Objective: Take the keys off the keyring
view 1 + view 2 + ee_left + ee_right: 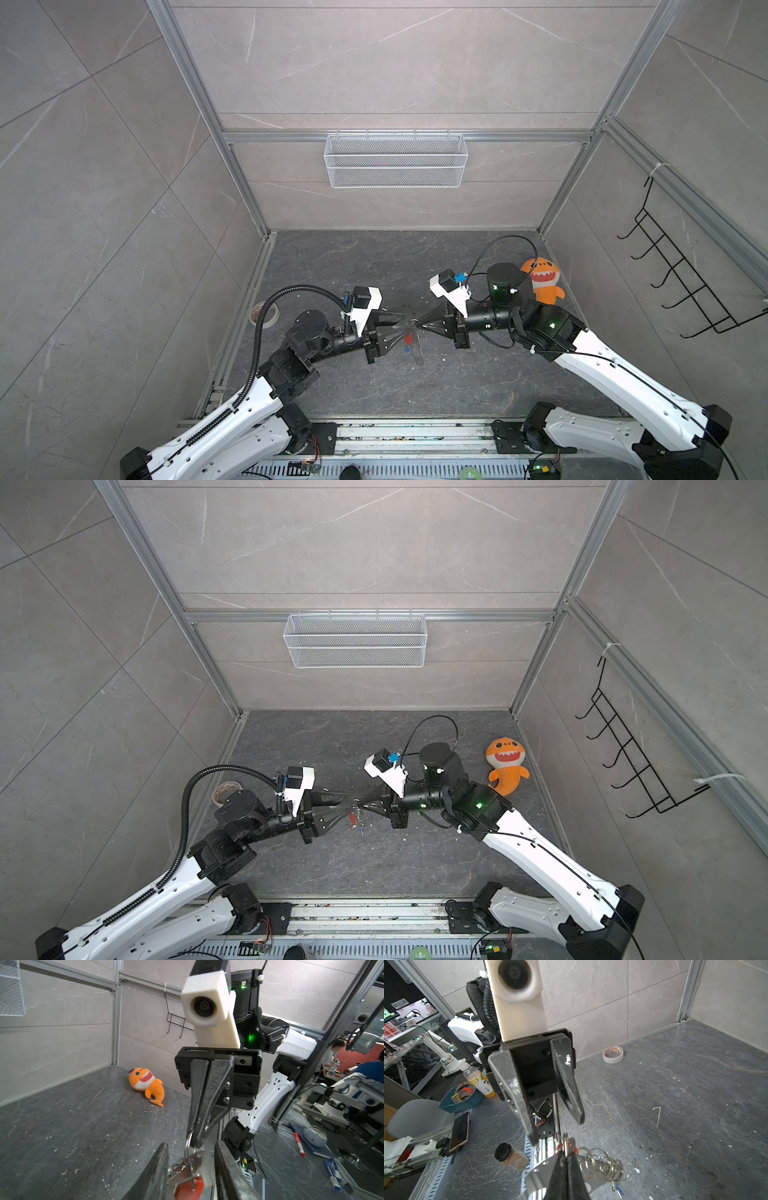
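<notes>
Both grippers meet above the middle of the floor. The keyring [542, 1174], a flat grey plate with a row of silver rings [604, 1165], hangs from my right gripper [566, 1153], which is shut on a ring at the plate's upper end. The key with the red tag [189, 1188] dangles beside the plate. The key with the blue tag [618, 1188] hangs at the far end of the rings. My left gripper [191, 1147] stands open, its fingertips either side of the plate and red tag. Whether they touch is unclear. In a top view the keyring [417, 351] hangs below the right gripper [417, 325] and left gripper [409, 326].
An orange shark plush [542, 282] lies at the right wall behind the right arm. A tape roll [264, 316] lies at the left wall. A white wire basket [395, 160] hangs on the back wall and a black hook rack [681, 270] on the right wall.
</notes>
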You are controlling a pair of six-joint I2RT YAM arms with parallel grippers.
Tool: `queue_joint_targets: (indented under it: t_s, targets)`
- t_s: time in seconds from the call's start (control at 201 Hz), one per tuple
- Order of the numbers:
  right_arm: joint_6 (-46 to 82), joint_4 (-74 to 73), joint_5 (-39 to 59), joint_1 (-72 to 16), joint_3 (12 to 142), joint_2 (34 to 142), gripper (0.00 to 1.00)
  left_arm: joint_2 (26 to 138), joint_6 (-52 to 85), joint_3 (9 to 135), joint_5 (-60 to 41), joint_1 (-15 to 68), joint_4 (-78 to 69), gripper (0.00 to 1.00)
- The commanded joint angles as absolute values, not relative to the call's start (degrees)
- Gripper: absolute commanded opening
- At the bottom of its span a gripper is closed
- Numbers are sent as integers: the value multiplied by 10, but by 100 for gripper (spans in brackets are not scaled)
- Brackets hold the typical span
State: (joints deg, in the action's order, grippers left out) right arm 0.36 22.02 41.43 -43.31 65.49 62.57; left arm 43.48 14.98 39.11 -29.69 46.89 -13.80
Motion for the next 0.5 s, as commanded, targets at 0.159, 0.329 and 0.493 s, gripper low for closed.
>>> queue_joint_targets:
  t_s: [0.159,0.329,0.493]
  targets:
    - [13,186,431,-431,669,617,0,458,153,408,-314,468,-155,39]
    - [18,177,434,-431,662,608,0,455,157,400,-307,467,-164,30]
    - [25,162,428,-431,652,605,0,450,159,395,-315,467,-174,22]
